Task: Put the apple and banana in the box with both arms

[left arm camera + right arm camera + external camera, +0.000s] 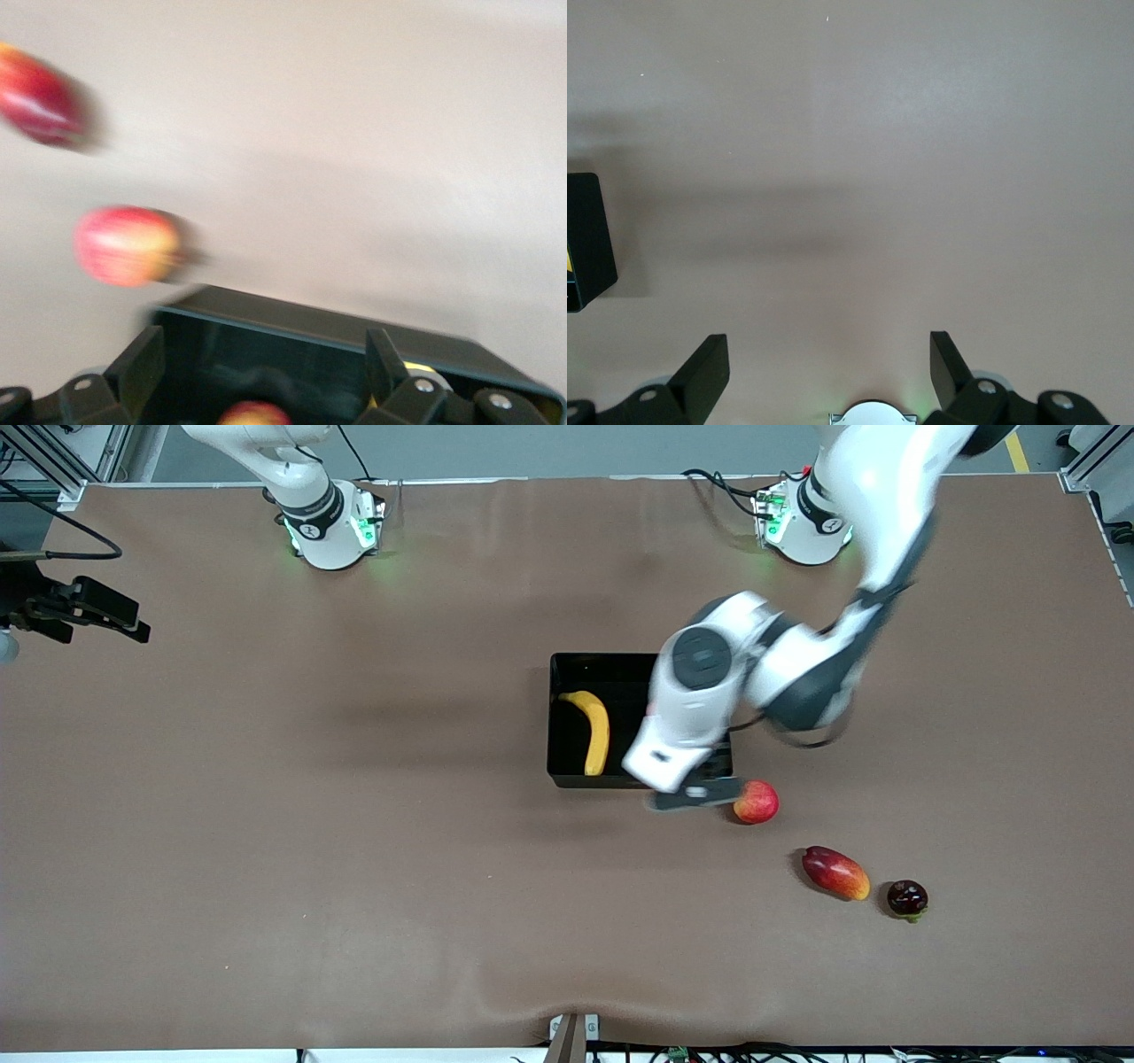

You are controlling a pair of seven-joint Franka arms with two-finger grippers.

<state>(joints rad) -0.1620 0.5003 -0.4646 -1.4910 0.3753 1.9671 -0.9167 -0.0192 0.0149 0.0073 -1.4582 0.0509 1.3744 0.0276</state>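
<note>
Left wrist view: your left gripper [263,341] hangs spread over the box [310,317], apple [252,413] beneath (banana [595,731] inside too); a lift would clear its wall. Right gripper [828,341] waits, spread, over the table [877,133].

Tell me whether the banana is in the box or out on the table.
In. The banana lies flat on the floor of the black box, inside its walls, at the side toward the right arm's end of the table.
</note>
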